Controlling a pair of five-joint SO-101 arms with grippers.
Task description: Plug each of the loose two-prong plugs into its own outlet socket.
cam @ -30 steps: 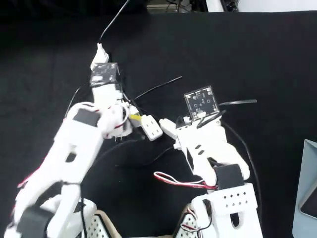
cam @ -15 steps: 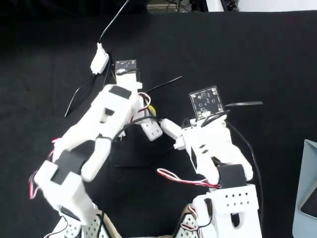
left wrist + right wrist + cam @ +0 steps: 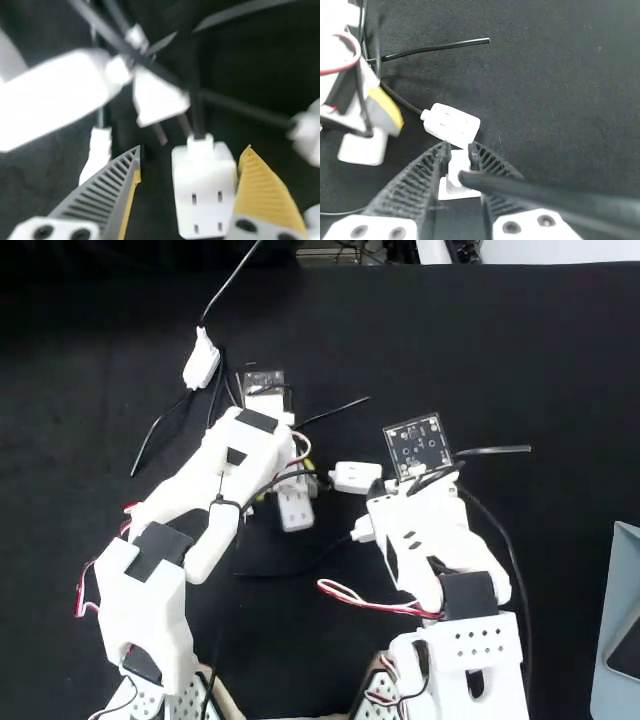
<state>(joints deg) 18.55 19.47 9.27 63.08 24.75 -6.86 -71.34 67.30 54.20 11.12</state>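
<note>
Near the table's middle, my left gripper (image 3: pixel 292 502) (image 3: pixel 192 150) stands open with its yellow-padded fingers on either side of a white outlet socket (image 3: pixel 204 197) (image 3: pixel 295 510). A white two-prong plug (image 3: pixel 159 100) lies just beyond that socket, prongs pointing toward it. My right gripper (image 3: pixel 457 152) (image 3: pixel 368 508) is shut on a small white plug (image 3: pixel 454 176), whose front end touches a second white socket (image 3: pixel 452 125) (image 3: pixel 352 478) on a black cable. Whether its prongs are inside that socket is hidden.
Another white connector (image 3: pixel 200 362) on a black cable lies at the back left. Loose black wires (image 3: pixel 330 412) cross the black mat around the sockets. A grey-blue object (image 3: pixel 620 630) sits at the right edge. Open mat lies to the back right.
My left arm has swung away from the back-left connector to the middle and closed in around the near socket. The second socket has turned to lie level in front of my right gripper.
</note>
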